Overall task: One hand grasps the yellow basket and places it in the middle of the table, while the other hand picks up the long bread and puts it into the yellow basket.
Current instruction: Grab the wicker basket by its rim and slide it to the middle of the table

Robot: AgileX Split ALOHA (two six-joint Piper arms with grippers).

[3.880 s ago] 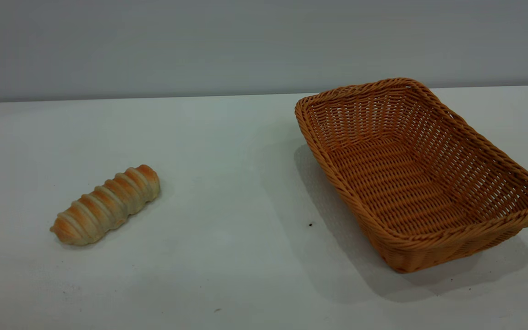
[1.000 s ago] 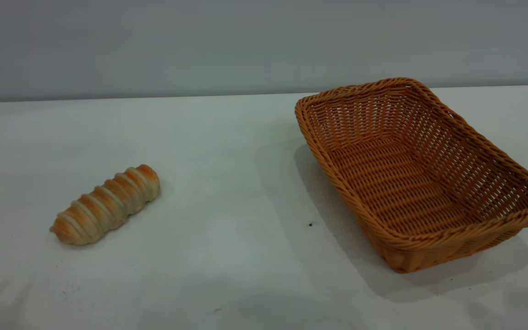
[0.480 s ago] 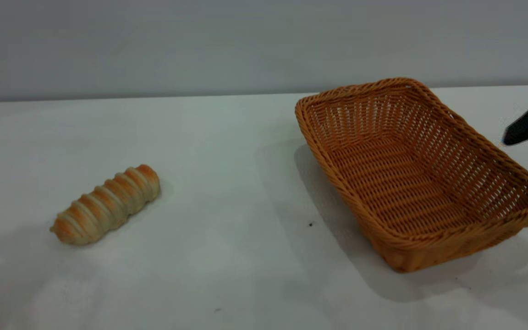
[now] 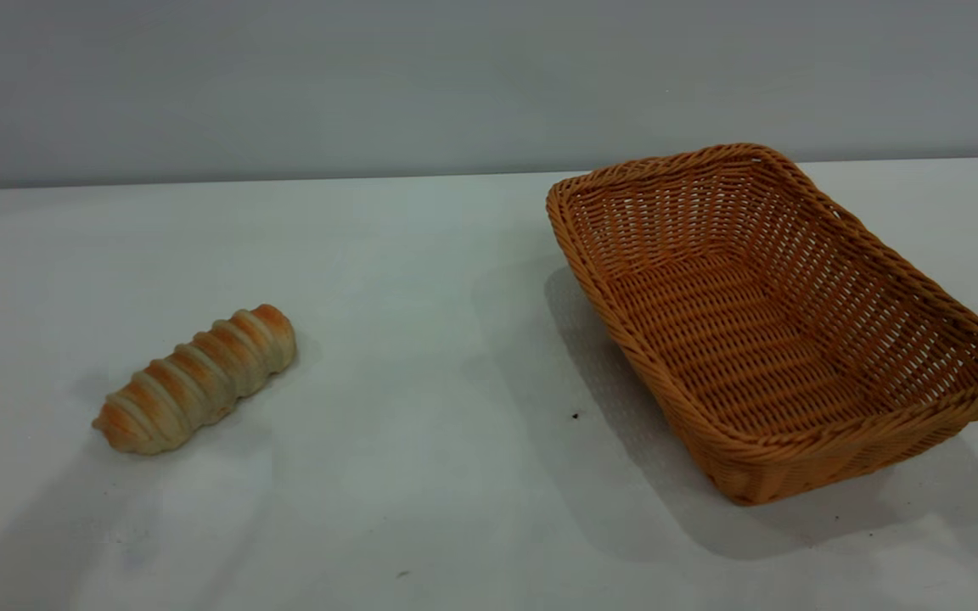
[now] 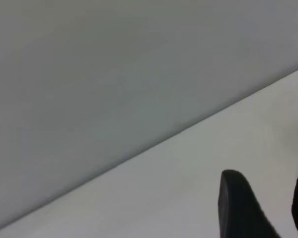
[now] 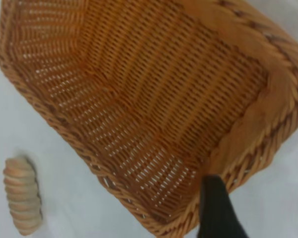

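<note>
1. Your yellow basket [image 4: 782, 327] sits on the right side of the table [image 4: 421, 356], empty, well off the middle. Its long axis runs from the far centre toward the near right.
2. The long bread [image 4: 196, 379] lies on the left side, well apart from the basket, its long axis slanting from near left to far right.
3. Your right gripper [image 6: 216, 210] hangs above the basket's rim at one short end; only one black finger shows, so the jaws stand open, but you cannot tell how far. It holds nothing visible.
4. Your left gripper [image 5: 268, 206] points at bare table and wall. Its fingers stand apart and carry nothing; the bread is out of its wrist view.
5. Judgement: the right arm is nearer the basket and the left nearer the bread, so take the basket rim first.
</note>
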